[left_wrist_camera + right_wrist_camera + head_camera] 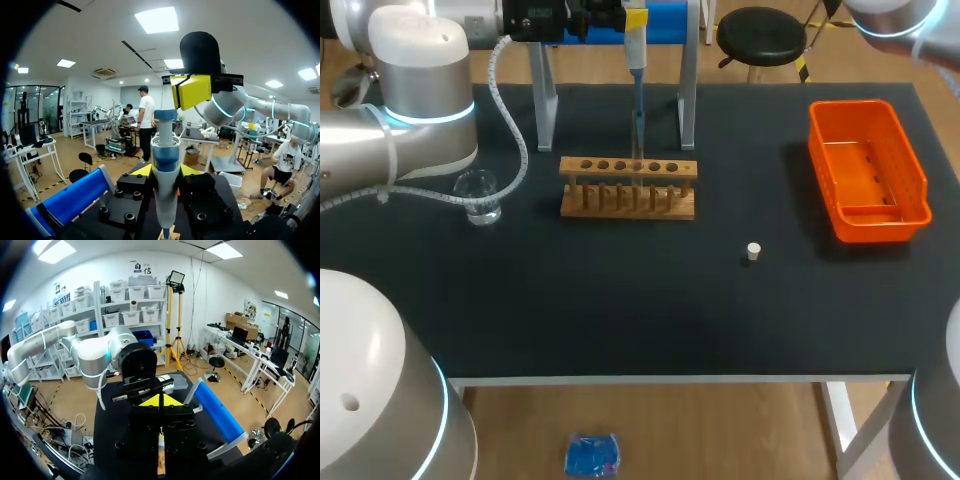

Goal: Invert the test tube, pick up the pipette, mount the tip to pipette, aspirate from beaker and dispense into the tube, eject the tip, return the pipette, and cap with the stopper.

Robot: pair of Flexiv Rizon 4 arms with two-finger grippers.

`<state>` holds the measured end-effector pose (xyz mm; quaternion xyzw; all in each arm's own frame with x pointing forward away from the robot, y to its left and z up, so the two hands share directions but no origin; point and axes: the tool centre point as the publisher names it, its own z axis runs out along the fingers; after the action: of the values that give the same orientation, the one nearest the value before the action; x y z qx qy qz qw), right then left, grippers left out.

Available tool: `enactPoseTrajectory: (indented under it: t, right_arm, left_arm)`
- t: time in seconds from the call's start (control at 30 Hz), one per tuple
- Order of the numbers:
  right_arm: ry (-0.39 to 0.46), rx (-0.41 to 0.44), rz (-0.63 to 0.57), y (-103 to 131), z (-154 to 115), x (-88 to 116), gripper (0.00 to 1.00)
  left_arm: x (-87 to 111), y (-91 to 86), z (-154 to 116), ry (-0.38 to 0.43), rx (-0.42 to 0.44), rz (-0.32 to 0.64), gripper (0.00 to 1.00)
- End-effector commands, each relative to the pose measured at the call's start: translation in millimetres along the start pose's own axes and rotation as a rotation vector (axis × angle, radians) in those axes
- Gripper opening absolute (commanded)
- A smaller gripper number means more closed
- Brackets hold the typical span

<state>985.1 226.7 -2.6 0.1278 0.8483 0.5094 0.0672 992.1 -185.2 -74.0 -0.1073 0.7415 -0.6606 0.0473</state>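
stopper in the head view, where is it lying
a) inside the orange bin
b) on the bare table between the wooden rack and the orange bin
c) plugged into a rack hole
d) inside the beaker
B: the white stopper sits alone on the black table, between the wooden test tube rack and the orange bin, touching neither.

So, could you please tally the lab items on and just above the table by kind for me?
pipette: 1
glass beaker: 1
white stopper: 1
wooden rack: 1
orange bin: 1
metal stand: 1
Total: 6
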Motion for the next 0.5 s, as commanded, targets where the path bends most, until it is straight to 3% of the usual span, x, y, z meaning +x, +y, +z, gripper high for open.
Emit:
enactPoseTrajectory:
  t: [0.03, 0.5]
  right_arm:
    - [-0.002, 0.004, -0.001, 3.5, 0.3, -1.8, 0.00]
    - [-0.005, 0.005, -0.009, 10.2, 7.9, -9.2, 0.00]
  left_arm:
    - [0.4, -0.6, 0.1, -0.001, -0.001, 0.000, 0.00]
    - [0.4, -0.6, 0.1, -0.001, -0.001, 0.000, 0.00]
